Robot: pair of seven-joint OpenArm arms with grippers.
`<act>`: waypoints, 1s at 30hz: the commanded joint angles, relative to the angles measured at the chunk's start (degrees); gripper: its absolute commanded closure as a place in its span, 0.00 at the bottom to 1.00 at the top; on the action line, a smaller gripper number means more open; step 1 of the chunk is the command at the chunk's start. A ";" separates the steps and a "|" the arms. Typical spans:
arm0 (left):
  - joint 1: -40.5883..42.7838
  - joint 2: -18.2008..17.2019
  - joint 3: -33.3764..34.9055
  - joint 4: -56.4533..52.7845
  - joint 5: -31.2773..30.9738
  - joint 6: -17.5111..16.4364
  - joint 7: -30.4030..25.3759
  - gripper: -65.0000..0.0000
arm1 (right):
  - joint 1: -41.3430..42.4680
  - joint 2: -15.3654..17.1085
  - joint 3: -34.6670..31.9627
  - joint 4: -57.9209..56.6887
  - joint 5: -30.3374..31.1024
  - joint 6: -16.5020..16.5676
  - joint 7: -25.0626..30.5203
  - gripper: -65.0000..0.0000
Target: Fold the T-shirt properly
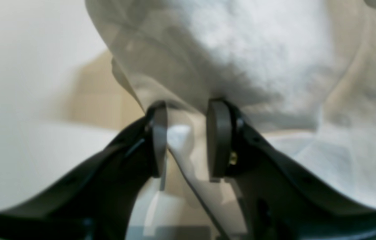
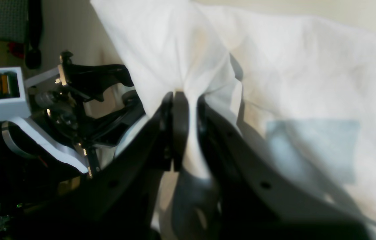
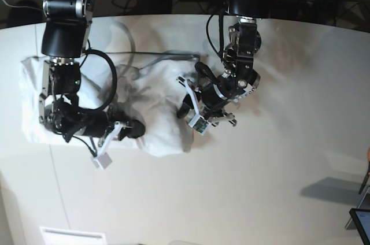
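A large, plain white, wrinkled cotton T-shirt (image 3: 156, 123) is lying bunched on the smooth off-white tabletop (image 3: 277, 187), spreading from the left edge of the base view toward the middle, with a raised fold between the two arms. The right gripper (image 2: 188, 100), black with dark pads, is pinching a gathered tuck of the white fabric; in the right wrist view its jaws are standing almost together, with a thin band of cloth running down between them and the rest of the shirt fanning out above and to the right. In the base view this arm is sitting low over the left part of the garment, its small white camera housing (image 3: 103, 160) hanging just beyond the shirt's near edge. The left gripper (image 1: 188, 136) is standing partly apart, a thin, half-transparent layer of the shirt passing through the gap between its grey pads (image 1: 219, 140) and draping upward; the blurred left wrist view is showing the cloth touching the pads, not yet gripped. In the base view that arm is reaching down at the shirt's right edge, near the centre of the table.
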 commanded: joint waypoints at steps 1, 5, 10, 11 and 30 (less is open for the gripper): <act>-0.28 -0.39 -0.13 0.68 1.35 0.00 1.41 0.69 | 0.95 0.36 0.78 1.29 1.45 0.41 0.65 1.00; -0.28 -0.48 -0.13 0.68 1.35 0.00 1.41 0.69 | -0.81 0.36 5.35 4.28 1.45 0.06 0.38 1.00; -0.63 -0.48 -0.13 0.68 1.35 0.00 1.41 0.69 | -3.89 0.36 6.40 11.93 1.45 -2.14 -0.32 1.00; -0.80 -0.48 -0.13 0.68 1.35 0.00 1.41 0.69 | -4.42 0.27 6.40 13.16 1.45 -3.64 -0.58 1.00; -0.28 0.57 0.48 14.21 0.82 0.00 1.49 0.69 | -5.65 4.40 9.48 3.66 1.10 -7.15 4.43 0.99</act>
